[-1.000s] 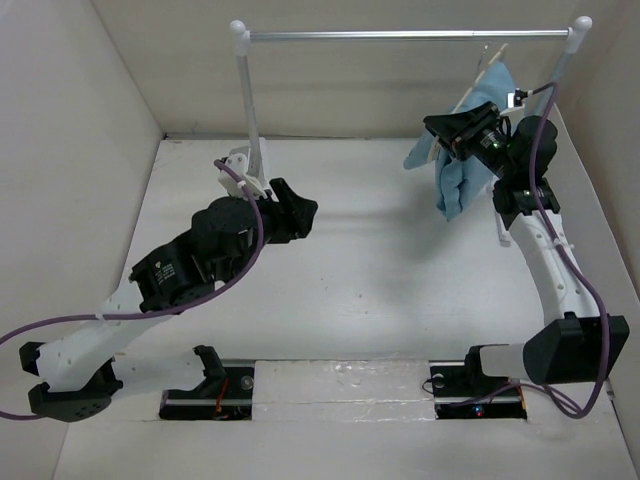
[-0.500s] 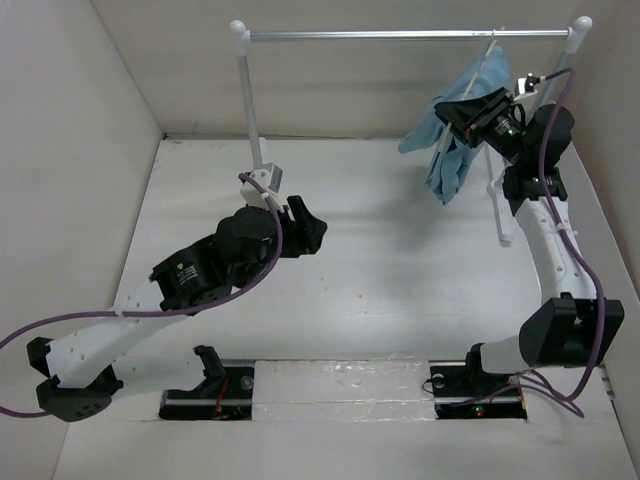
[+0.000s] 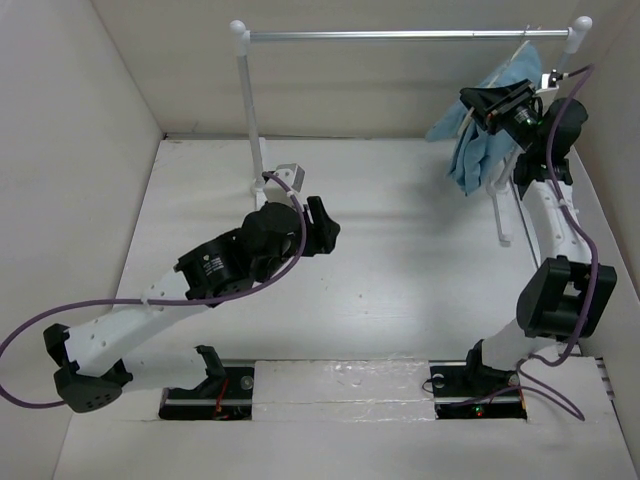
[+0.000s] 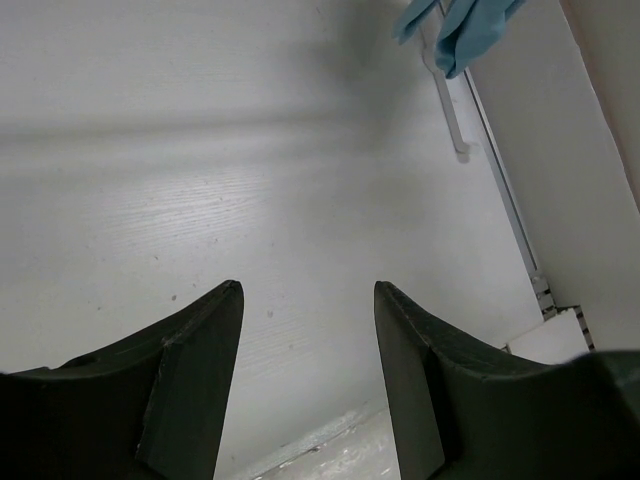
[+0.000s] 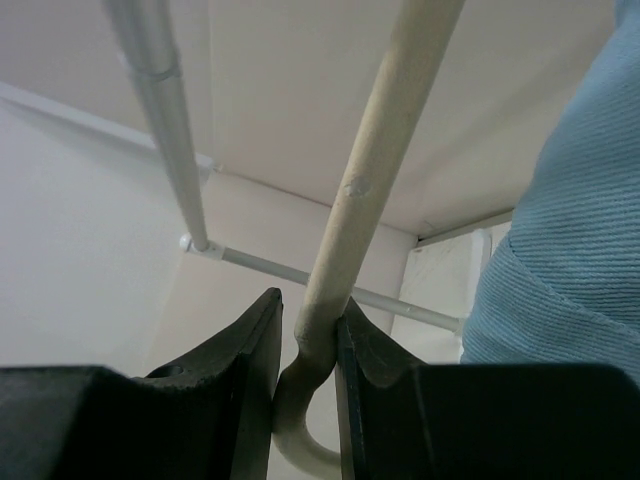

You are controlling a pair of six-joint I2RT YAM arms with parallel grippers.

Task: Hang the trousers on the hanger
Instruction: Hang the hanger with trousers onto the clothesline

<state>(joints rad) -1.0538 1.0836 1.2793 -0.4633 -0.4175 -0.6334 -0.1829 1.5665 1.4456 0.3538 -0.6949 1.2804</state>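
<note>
The light blue trousers (image 3: 487, 132) hang folded over the cream-white hanger (image 3: 520, 55) at the right end of the rail, high above the table. My right gripper (image 3: 492, 104) is shut on the hanger; in the right wrist view its stem (image 5: 372, 160) runs up from between my fingers near the hook bend, with the trousers (image 5: 570, 240) at the right. My left gripper (image 3: 327, 222) is open and empty over the middle of the table. In the left wrist view the trousers' lower end (image 4: 470, 20) shows at the top, far from my left gripper (image 4: 308, 300).
A silver rail (image 3: 400, 35) on white posts (image 3: 248, 100) spans the back of the table. White walls enclose the table on the left, back and right. The rail's right foot (image 4: 447, 105) lies on the table near the right wall.
My right gripper has carried the hanger and trousers up and to the right, closer to the rail's right end. My left arm has moved right and forward over the table.
</note>
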